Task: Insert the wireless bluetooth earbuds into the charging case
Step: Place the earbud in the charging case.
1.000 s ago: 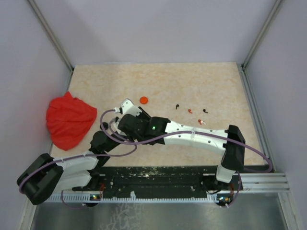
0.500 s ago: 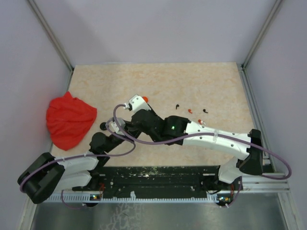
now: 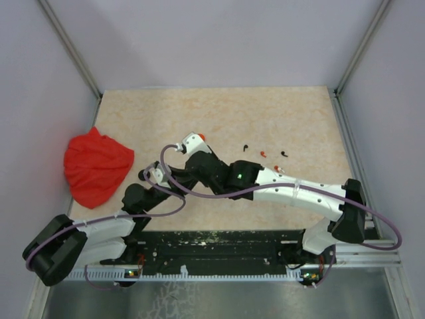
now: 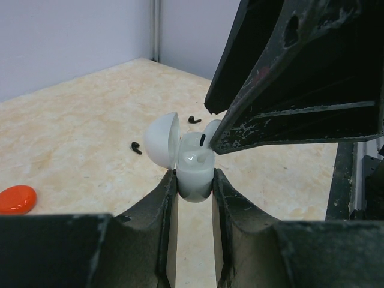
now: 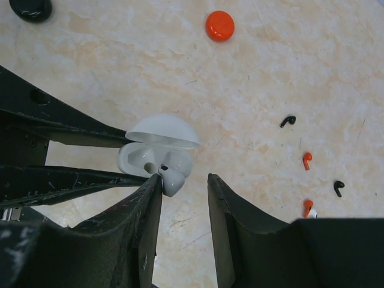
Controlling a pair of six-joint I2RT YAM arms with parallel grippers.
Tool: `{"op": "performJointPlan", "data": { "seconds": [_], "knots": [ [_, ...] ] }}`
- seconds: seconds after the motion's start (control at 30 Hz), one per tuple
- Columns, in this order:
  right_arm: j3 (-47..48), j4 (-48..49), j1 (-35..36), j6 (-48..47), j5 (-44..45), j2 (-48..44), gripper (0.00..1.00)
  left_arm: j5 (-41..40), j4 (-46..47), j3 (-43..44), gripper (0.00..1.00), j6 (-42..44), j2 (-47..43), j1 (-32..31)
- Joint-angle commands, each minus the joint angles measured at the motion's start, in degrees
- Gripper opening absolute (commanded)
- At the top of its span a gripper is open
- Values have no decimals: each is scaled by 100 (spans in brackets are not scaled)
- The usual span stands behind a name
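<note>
Charging case [image 4: 195, 171], lid open, is pinched upright by the left end effector [image 4: 194, 180], while the right end effector [image 5: 184, 180] is held spread just above it, a white earbud [image 5: 172, 179] seen against one of its fingers [image 5: 150, 204], and other earbuds [image 5: 288, 120] are scattered on the bench [image 5: 270, 54] beyond.

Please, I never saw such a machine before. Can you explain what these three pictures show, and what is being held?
Two robot arms stand at the near edge of a table. One picture looks down from above; the other two come from a camera on each wrist. The left gripper pinches a white charging case, lid open. The right gripper hangs open over it, a white earbud at one fingertip. On the table lie black earbuds, orange earbuds, an orange disc, a black disc and a red cloth.
</note>
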Motion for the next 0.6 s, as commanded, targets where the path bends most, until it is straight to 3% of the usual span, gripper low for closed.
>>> {"op": "performJointPlan", "data": {
  "seconds": [0.0, 0.33, 0.47, 0.57],
  "knots": [
    [-136, 199, -111, 30, 113, -358, 37, 265, 12, 63, 1, -92, -122, 67],
    [-846, 569, -485, -411, -462, -1196, 37, 1217, -20, 152, 1, -155, -73, 227],
    [-1035, 679, -669, -424, -641, -1488, 37, 1257, -97, 203, 1, -147, -56, 237],
    [-1248, 681, -1189, -303, -1057, -1614, 38, 1115, -220, 169, 1, -69, -109, 254]
  ]
}}
